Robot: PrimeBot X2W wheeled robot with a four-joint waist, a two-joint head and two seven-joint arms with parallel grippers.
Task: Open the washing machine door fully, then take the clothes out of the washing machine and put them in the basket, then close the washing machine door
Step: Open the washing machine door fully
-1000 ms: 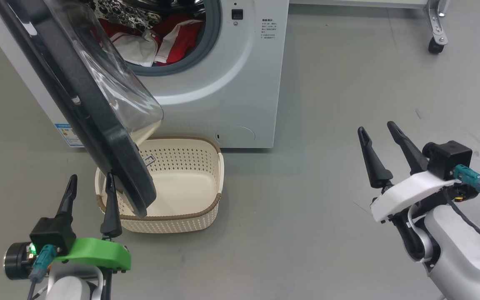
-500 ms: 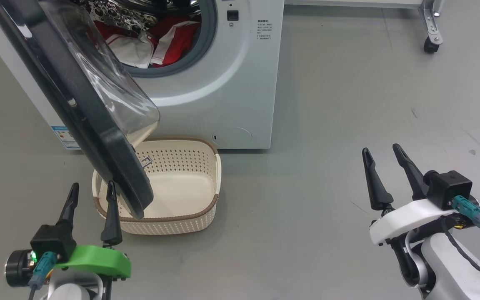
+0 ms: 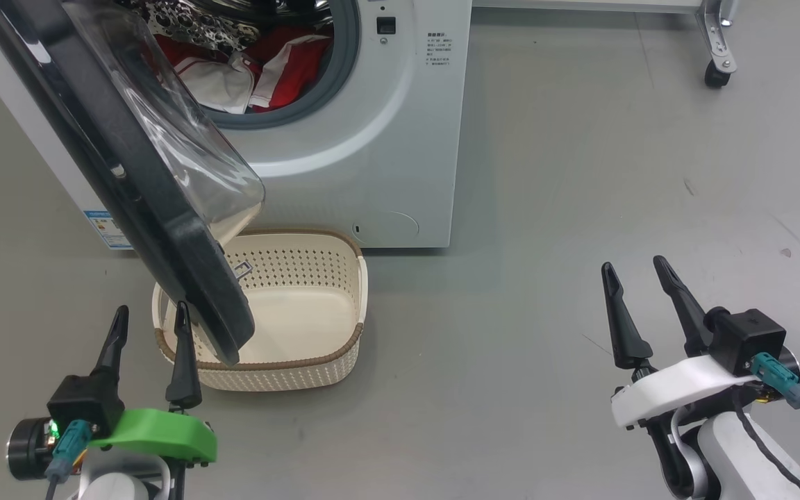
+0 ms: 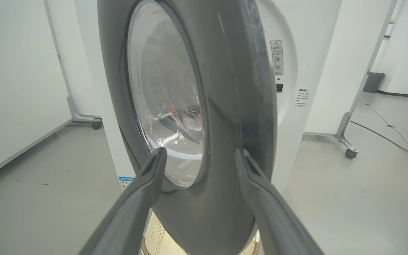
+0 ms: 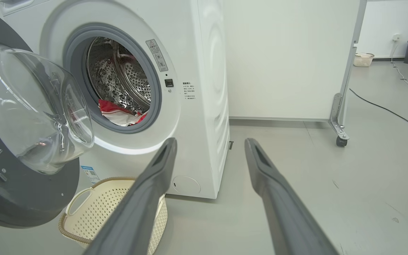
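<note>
The white washing machine (image 3: 372,160) stands at the top of the head view with its drum mouth uncovered. Its door (image 3: 164,229) hangs swung out on the left, black rim and clear glass bowl (image 5: 30,106) over the basket (image 3: 344,312). Red and white clothes (image 3: 233,69) lie inside the drum, visible too in the right wrist view (image 5: 119,113). My left gripper (image 3: 151,309) is open, its fingers both on the outer side of the door and not touching it. My right gripper (image 3: 632,264) is open and empty over bare floor, far right of the machine.
The cream basket (image 5: 97,209) sits on the floor against the machine's front, partly under the door. A wheeled frame's caster (image 3: 712,73) stands at the back right beside a white panel. A cable (image 5: 384,109) runs along the floor further right.
My right gripper has drawn back toward my body, lower in the head view. The left gripper has barely shifted. The head camera has turned slightly.
</note>
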